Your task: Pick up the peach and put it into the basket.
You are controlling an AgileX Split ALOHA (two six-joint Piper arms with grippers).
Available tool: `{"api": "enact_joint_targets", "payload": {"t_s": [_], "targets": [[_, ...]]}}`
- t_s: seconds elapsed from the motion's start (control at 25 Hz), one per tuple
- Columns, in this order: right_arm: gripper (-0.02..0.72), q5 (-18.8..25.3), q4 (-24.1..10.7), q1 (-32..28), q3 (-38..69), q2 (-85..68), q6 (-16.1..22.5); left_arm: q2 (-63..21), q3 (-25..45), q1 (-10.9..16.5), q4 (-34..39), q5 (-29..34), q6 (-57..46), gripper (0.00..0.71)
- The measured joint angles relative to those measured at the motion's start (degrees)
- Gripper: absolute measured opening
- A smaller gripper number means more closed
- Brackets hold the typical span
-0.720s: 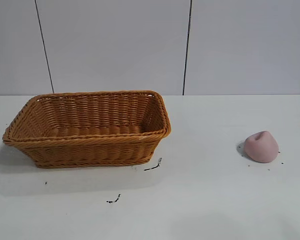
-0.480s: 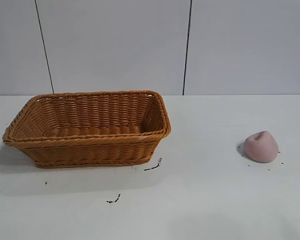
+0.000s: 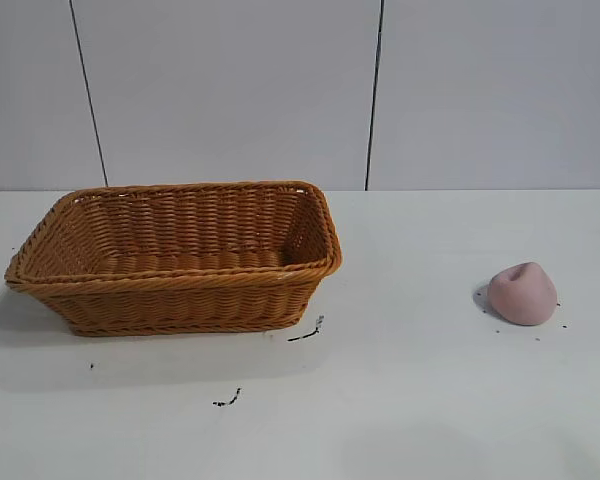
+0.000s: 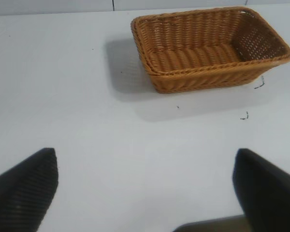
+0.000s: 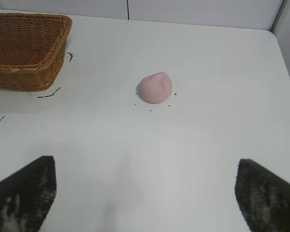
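A pale pink peach lies on the white table at the right, well apart from the orange-brown wicker basket at the left. Neither arm shows in the exterior view. In the right wrist view the peach sits ahead of my right gripper, which is open and holds nothing; a corner of the basket shows off to one side. My left gripper is open too, with bare table between its fingers and the basket farther off.
The white table carries small black marks near the basket's front corner and dark specks around the peach. A grey panelled wall stands behind. The table's edge runs past the peach.
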Motion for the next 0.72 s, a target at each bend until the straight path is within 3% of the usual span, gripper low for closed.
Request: {"api": "enact_joint_targets", "payload": {"t_s": [0.72], "targets": [[0.696, -2.6, 0.0, 0.0, -28.8, 58.9, 0.6, 0.0, 0.0, 0.0, 0.0, 0.0, 0.0, 0.694]]}}
